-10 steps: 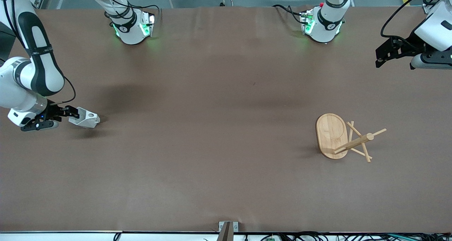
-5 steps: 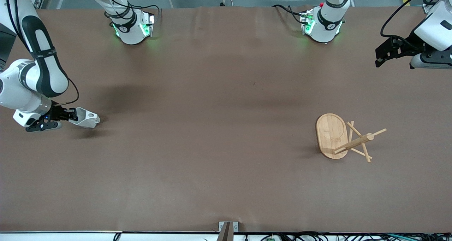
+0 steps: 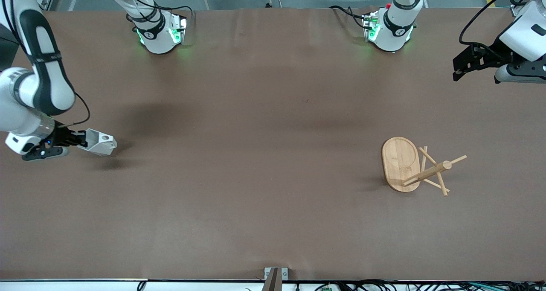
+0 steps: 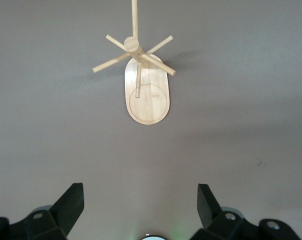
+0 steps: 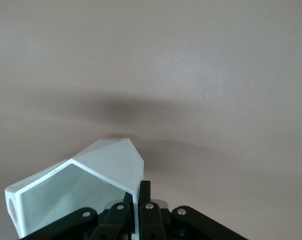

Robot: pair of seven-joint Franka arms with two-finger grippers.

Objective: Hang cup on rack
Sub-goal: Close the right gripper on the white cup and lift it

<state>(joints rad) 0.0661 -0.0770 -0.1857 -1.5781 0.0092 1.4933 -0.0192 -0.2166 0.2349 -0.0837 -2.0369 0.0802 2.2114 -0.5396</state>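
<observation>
The white faceted cup (image 3: 99,142) is at the right arm's end of the table, tilted on its side. My right gripper (image 3: 81,139) is shut on the cup's rim wall, one finger inside and one outside; the right wrist view shows the cup (image 5: 86,185) clamped between the fingers (image 5: 145,195). The bamboo rack (image 3: 416,166) stands upright toward the left arm's end, its oval base (image 3: 400,163) flat on the table and its post and pegs above it. It also shows in the left wrist view (image 4: 141,75). My left gripper (image 3: 458,71) is open and empty, held high over the table's end.
The brown table (image 3: 256,154) bears nothing else. The two arm bases (image 3: 160,30) stand along the edge farthest from the front camera. A metal bracket (image 3: 275,276) sits at the nearest edge.
My right gripper has drawn the cup a little toward the right arm's end of the table and lifted it slightly. The left arm and the rack have not moved.
</observation>
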